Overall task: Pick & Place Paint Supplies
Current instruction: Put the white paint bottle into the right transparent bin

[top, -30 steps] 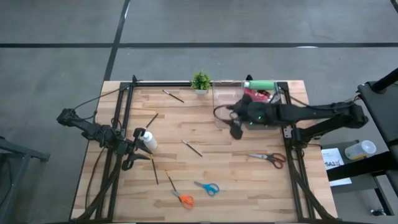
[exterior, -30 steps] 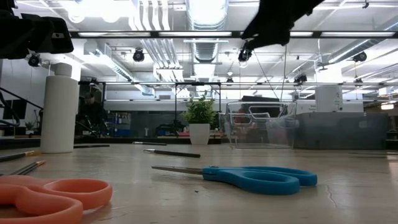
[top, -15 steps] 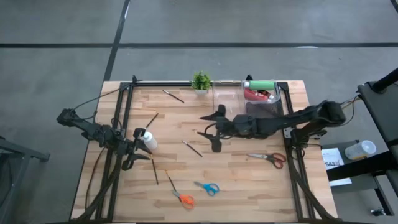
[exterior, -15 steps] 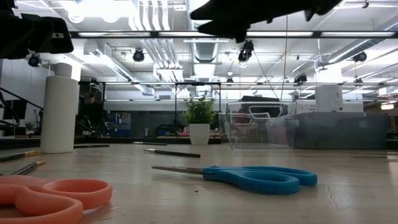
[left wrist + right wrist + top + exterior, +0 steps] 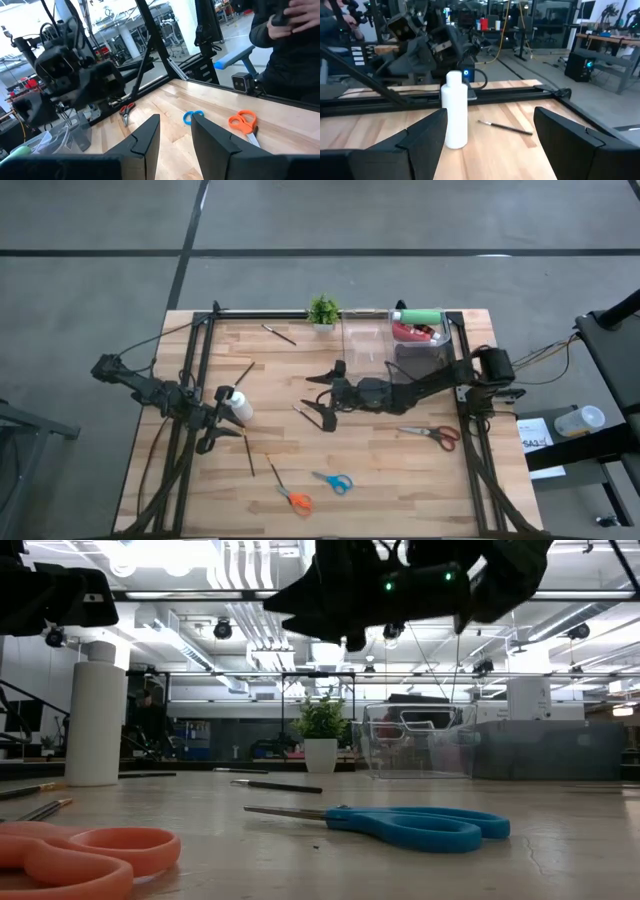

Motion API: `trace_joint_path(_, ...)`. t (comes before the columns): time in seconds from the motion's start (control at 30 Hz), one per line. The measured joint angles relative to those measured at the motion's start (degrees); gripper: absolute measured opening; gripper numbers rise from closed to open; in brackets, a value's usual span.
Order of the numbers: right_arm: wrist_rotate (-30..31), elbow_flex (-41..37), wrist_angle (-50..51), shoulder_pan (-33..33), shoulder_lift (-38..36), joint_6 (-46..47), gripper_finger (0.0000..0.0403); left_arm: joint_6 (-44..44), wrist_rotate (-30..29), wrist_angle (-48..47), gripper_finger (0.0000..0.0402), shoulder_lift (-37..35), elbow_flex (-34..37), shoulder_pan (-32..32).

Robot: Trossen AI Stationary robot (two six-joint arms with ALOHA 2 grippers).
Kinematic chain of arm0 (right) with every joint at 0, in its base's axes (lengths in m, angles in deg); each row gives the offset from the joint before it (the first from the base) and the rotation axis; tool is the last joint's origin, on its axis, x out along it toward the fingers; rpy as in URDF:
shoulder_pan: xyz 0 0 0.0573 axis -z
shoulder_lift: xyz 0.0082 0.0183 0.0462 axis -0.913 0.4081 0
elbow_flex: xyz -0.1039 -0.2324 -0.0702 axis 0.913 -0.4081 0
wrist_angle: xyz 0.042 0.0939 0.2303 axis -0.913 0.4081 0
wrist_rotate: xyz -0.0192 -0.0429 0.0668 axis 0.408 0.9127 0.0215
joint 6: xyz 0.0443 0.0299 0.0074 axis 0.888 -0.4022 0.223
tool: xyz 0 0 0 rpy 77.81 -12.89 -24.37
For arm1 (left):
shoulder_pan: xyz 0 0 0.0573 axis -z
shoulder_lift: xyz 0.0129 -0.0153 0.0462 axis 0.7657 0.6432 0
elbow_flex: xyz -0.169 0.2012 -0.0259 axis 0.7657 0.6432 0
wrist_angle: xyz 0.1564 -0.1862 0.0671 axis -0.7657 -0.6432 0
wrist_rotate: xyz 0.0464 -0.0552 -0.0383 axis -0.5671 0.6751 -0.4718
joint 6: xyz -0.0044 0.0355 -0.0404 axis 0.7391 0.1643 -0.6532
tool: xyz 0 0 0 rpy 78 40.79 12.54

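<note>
Reaching mid-table w/ right gripper [image 5: 318, 402], jaws wide, empty, above a brush [image 5: 309, 418]; left gripper [image 5: 222, 423] narrow, holding nothing, beside white bottle [image 5: 236, 406] standing at left; green + red bottles already in clear bin [image 5: 352, 340]; approx 4 brushes left.

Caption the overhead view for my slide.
Right gripper, jaws open, reaches over a brush toward the white bottle.

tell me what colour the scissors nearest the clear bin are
Red-handled scissors, lying on the table near the clear bin; the high view shows them best.
</note>
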Motion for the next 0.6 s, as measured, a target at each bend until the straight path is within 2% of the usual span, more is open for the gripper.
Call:
trace_joint_path(0.33,0.09,2.86,-12.23,-0.80,12.40,1.75,0.0295,0.01,0.00,0.02,0.0118,-0.02,0.00,0.00)
trace_joint_path(0.6,2.28,14.71,-14.53,-2.27,25.03,1.08,0.0295,0.01,0.00,0.00,0.0118,-0.04,0.02,0.00)
